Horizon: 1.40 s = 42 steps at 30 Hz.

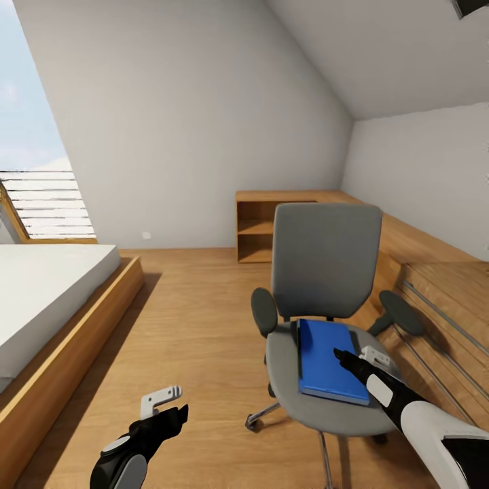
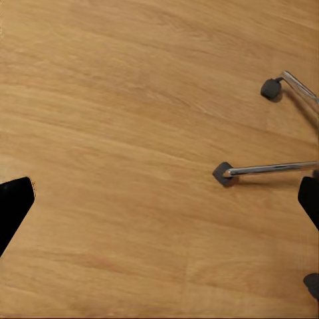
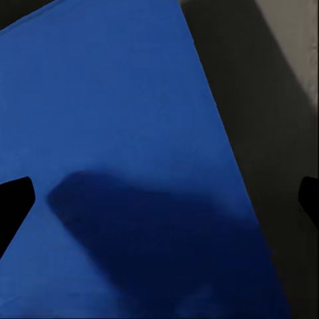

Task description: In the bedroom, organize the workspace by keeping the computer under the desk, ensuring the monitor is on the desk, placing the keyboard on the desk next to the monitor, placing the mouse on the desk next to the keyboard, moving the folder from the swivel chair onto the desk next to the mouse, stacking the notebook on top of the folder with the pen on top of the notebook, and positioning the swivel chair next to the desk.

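A: Where is the folder?
B: Flat on the swivel chair seat, black spine toward the left armrest.
A: Right gripper?
B: Over the folder's right half, fingers spread wide, nothing held; contact unclear.
A: Left gripper?
B: Over bare plank floor near the chair's casters, fingers parted, empty
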Available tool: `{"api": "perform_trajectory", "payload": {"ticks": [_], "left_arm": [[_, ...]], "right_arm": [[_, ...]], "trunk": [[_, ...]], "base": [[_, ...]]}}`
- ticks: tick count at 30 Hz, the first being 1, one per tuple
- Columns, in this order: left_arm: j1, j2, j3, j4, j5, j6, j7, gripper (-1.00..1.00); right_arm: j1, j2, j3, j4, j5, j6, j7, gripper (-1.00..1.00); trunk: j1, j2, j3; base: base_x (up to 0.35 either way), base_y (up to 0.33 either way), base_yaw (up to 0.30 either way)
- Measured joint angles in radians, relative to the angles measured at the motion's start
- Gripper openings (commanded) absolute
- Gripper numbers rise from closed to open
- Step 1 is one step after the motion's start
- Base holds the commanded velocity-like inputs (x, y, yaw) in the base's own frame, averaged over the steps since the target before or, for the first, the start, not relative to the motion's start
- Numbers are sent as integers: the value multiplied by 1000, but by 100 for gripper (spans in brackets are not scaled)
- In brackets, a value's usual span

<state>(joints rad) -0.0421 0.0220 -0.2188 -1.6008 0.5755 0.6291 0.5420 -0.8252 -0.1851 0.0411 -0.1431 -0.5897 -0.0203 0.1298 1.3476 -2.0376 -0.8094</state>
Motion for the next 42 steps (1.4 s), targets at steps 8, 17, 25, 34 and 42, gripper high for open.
{"api": "perform_trajectory", "payload": {"ticks": [8,17,25,34,42], "left_arm": [[0,0,0,0,0,0,-1,100],[0,0,0,1,2,1,-1,100],[0,-5,-6,-1,0,-1,4,100],[0,-2,-3,0,-1,1,2,100],[0,-2,-4,7,-1,-1,0,100]], "right_arm": [[0,0,0,0,1,0,0,100],[0,-1,-1,-1,1,0,-1,100],[0,0,-3,-21,2,0,1,100],[0,-1,-4,-26,3,-1,0,100],[0,0,-1,-28,1,0,0,100]], "trunk": [[0,0,0],[0,0,0],[15,-28,-12],[19,-35,-16],[19,-35,-16]], "base": [[-86,-14,0],[-205,-1,0],[-14,0,0],[0,0,0],[-168,0,0]]}}
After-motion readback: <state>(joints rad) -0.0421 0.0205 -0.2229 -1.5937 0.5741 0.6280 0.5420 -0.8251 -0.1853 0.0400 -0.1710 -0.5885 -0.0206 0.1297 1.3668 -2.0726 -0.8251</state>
